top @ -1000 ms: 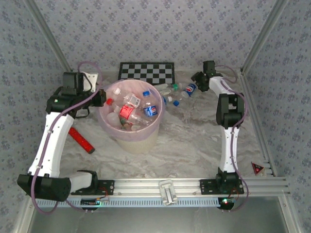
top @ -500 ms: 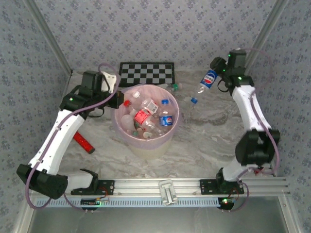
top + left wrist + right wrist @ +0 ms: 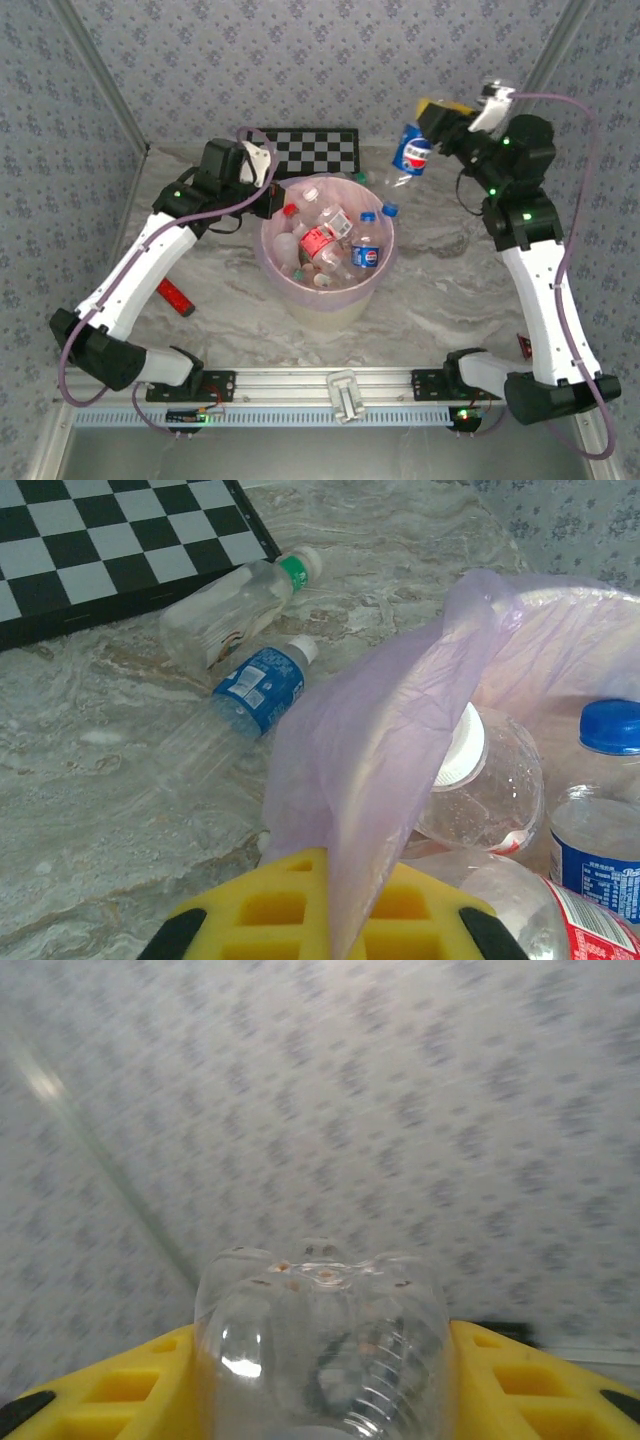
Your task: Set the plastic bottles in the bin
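- Bottle (image 3: pixel 410 155) looks empty, light, squashy and slippery; right gripper (image 3: pixel 432 118) squeezes its fat bottom end.
- Left gripper (image 3: pixel 325 905) pinches the thin pink bag (image 3: pixel 380 740) tight.

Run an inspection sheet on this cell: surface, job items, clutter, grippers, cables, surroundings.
Surface: marbled table, no spill seen.
Job's things: bin with pink liner, binned bottles inside; green-cap bottle and blue-label bottle lying on the table beside the checkerboard; held bottle raised beside the bin.
Clutter: red bar; checkerboard.
Grippers: left gripper shut on the liner at the rim; right gripper shut on the held bottle's base, cap down.
Cables: left cable and right cable loop along the arms.
Surroundings: patterned walls; front rail.
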